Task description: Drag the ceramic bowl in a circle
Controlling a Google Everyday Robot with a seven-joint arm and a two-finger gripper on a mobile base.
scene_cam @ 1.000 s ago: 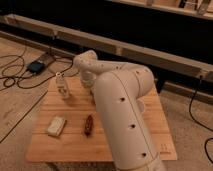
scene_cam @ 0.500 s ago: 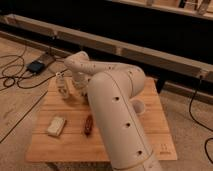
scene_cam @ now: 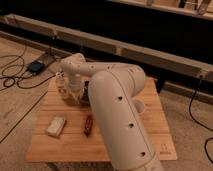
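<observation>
The big white arm [scene_cam: 117,115] sweeps across the wooden counter [scene_cam: 155,132] and hides most of the ceramic bowl [scene_cam: 86,93], just a dark sliver showing at the far middle of the counter, contents unseen. The tool [scene_cam: 72,95] sits down at the bowl's left edge, clenched, though whether it pinches the rim is hidden. A white cup [scene_cam: 139,107] peeks out right of the arm, while a pale sponge-like block [scene_cam: 56,126] and a reddish-brown packet [scene_cam: 88,124] lie near-left, with bare wood along the near and right edges.

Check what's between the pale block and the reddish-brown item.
Bare wood, per the camera view; the pale block and reddish-brown item lie apart on the table. The gripper sits farther back, near the ceramic bowl.
</observation>
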